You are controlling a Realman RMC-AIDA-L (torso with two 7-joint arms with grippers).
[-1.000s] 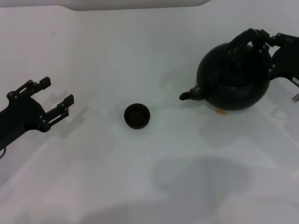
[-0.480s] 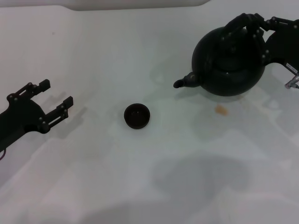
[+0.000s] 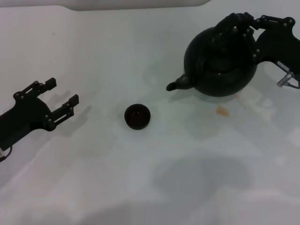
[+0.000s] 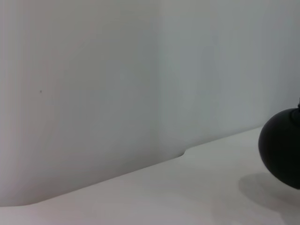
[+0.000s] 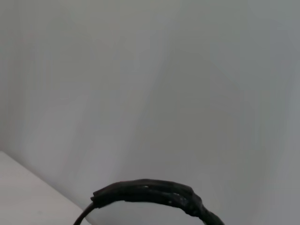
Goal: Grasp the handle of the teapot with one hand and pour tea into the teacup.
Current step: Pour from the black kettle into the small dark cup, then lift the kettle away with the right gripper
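Teapot (image 3: pixel 220 61) looks big and heavy. Right gripper (image 3: pixel 243 26) pinches its thick handle (image 3: pixel 229 22). Left gripper (image 3: pixel 58 101) waits spread wide

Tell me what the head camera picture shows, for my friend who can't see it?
The right tool holds the black teapot by its handle, spout aimed toward the small dark teacup on the white table. The left tool is open, off to the cup's left.

Black teapot (image 3: pixel 220 65) spout left, arched handle (image 3: pixel 234 21) atop, small teacup (image 3: pixel 137 116) apart
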